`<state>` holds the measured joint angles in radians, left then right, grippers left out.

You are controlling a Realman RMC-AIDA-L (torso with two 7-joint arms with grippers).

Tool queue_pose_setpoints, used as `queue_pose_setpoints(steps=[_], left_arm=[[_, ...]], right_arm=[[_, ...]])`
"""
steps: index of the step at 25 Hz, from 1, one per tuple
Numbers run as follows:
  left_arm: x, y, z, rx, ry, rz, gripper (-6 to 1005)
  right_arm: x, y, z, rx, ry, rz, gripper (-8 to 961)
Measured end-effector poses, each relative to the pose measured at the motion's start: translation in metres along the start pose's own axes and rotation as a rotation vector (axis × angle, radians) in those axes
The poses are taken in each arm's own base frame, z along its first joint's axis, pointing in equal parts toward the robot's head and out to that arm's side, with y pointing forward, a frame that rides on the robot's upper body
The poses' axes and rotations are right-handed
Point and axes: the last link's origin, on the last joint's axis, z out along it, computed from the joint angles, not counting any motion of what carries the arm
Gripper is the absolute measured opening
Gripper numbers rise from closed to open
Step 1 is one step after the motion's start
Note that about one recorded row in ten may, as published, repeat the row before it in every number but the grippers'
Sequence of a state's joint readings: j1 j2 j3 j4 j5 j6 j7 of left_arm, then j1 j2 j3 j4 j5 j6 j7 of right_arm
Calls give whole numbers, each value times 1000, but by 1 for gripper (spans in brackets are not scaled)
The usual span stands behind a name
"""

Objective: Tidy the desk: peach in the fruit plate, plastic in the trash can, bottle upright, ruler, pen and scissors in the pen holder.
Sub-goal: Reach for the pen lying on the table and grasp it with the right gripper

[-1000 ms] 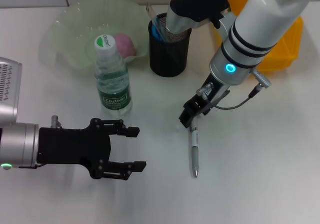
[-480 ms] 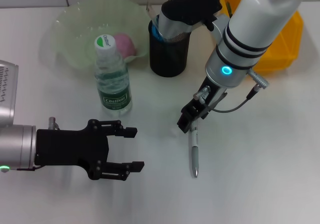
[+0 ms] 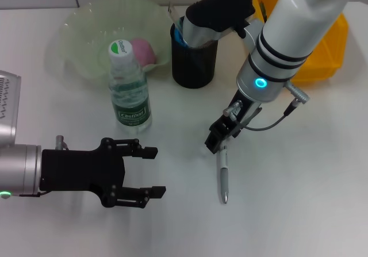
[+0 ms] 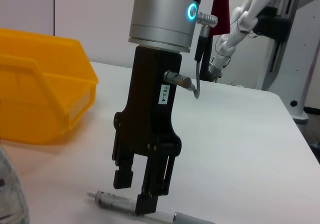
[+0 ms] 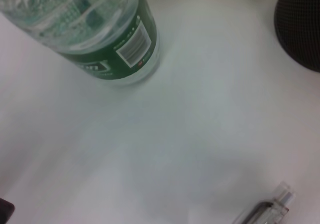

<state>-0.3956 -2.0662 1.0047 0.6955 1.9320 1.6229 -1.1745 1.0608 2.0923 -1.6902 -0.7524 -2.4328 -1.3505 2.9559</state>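
Although the bottle (image 3: pixel 129 90) stands upright and the peach (image 3: pixel 144 51) sits in the fruit plate (image 3: pixel 75 38), the pen (image 3: pixel 222 173) lies flat on the white surface (image 3: pixel 299 182), well apart from the pen holder (image 3: pixel 194 58) behind it. It is a slim, stiff, light thing with a smooth barrel, so it will likely roll or skid if nudged from one side; by my reading the safest hold is across the barrel close to its upper end, squeezed squarely from both sides.

The right hand (image 4: pixel 142 194) is down over that upper end, its fingers (image 4: pixel 151 196) parted and straddling the barrel, one finger touching or almost touching it in the left wrist view; it has not closed on the pen. Once pinched near one end, the pen may droop or swing, which could help in tipping it upright for the holder's mouth.

The left hand (image 3: pixel 138 173) hovers with its fingers spread and holding nothing, low over the surface in front of the bottle. A yellow bin (image 3: pixel 325 44) stands beyond the right arm.
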Motion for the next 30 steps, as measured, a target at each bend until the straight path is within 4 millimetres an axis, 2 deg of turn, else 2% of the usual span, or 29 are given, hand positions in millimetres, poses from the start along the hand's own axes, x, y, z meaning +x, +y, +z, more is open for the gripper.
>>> queue_pose_setpoints(steps=[8, 30], left_arm=[[0, 0, 0, 0, 1, 3, 772], [0, 0, 0, 0, 1, 5, 772]], right_arm=[[3, -4, 5, 5, 6, 13, 605], [-6, -9, 7, 35, -33, 22, 605]])
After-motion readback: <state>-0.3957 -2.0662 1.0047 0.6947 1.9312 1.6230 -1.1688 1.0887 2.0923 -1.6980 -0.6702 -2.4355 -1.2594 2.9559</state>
